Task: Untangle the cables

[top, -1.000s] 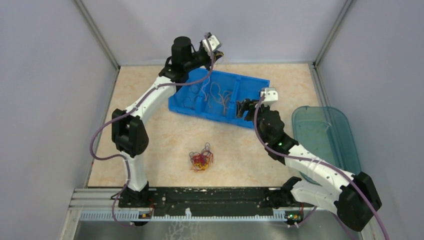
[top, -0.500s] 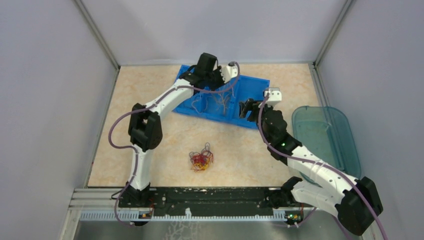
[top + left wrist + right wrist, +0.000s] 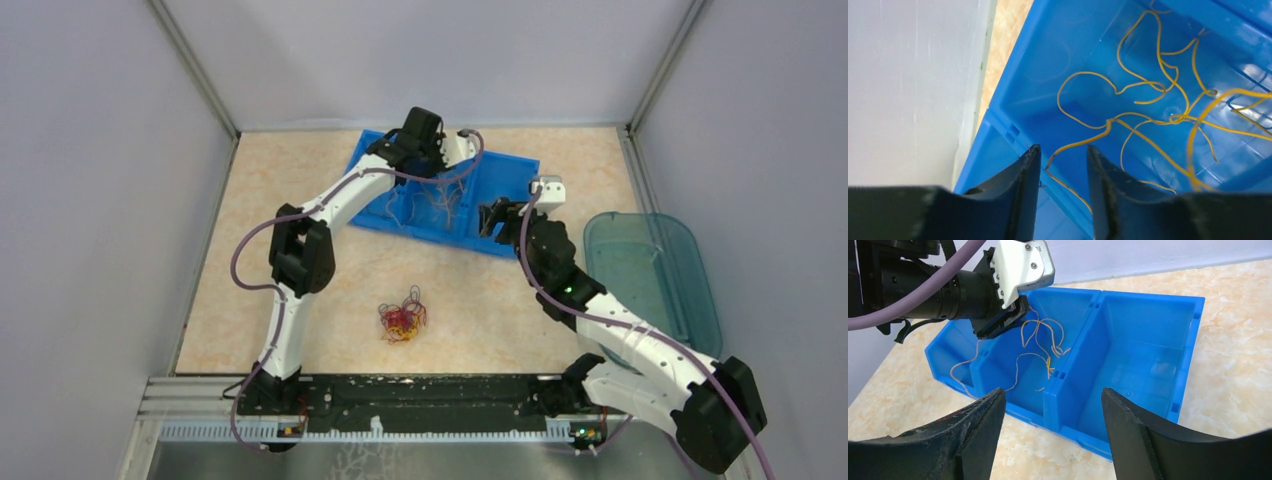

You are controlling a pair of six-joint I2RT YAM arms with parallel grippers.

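Observation:
A tangled clump of red, orange-yellow and dark cables [image 3: 402, 318] lies on the table in front of the blue bin [image 3: 510, 166]. Loose yellow cables [image 3: 1148, 85] [image 3: 1040, 340] lie spread in the bin's middle compartment. My left gripper [image 3: 1060, 150] [image 3: 440, 170] hangs over that compartment's far side with its jaws apart. One yellow strand runs slack through the gap, and neither finger touches it. My right gripper [image 3: 1053, 395] [image 3: 490, 215] stands open and empty just off the bin's near right edge.
The bin's right compartment [image 3: 1148, 355] holds nothing, and a pale strand [image 3: 960, 370] lies in its left one. A clear teal tub [image 3: 650, 270] stands at the right wall. Grey walls close in on three sides of the table [image 3: 300, 250].
The left arm came down over the bin's middle compartment, and its jaws went from shut to apart. The right arm barely moved.

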